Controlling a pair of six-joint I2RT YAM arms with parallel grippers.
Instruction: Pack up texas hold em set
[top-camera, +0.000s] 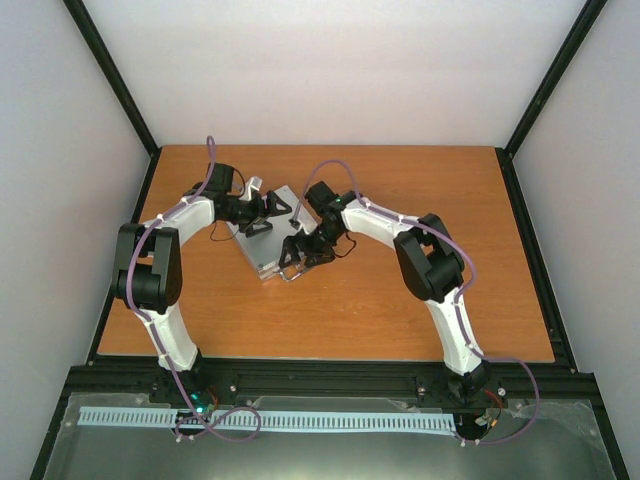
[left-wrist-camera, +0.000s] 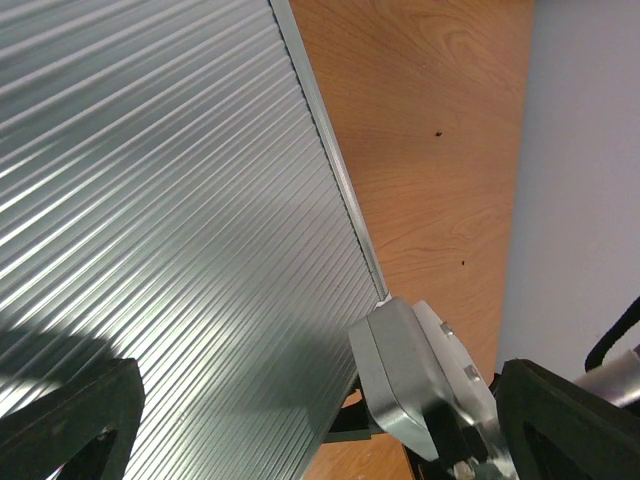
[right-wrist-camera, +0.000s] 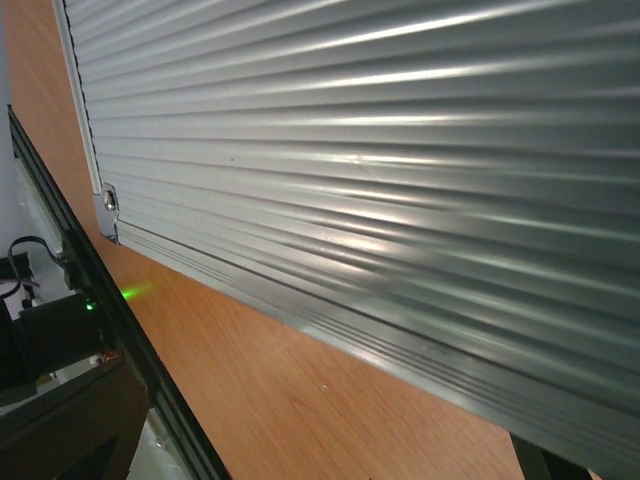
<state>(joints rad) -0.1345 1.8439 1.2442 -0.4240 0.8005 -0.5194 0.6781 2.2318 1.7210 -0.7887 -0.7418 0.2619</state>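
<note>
The aluminium case (top-camera: 256, 248) lies closed and flat on the table (top-camera: 420, 310). It sits left of centre in the rear half, turned diagonal to the table edges. Only its ribbed silver outside shows.

Left gripper (top-camera: 268, 215): positioned over the rear part of the case, jaws spread wide. In the left wrist view its fingers (left-wrist-camera: 70, 420) sit at both lower frame corners. The case's long edge and the right arm's silver wrist camera lie between them. Wood runs from that edge to the white wall (left-wrist-camera: 585, 150).

Right gripper (top-camera: 297, 258): positioned at the near-right edge of the case, jaws likewise spread, gripping nothing. The right wrist view shows the stepped lower rim of the case meeting the wood. A strip of table separates the rim from the black frame rail (right-wrist-camera: 130, 330).

Bare table surface extends right of the case and toward the arm bases.
</note>
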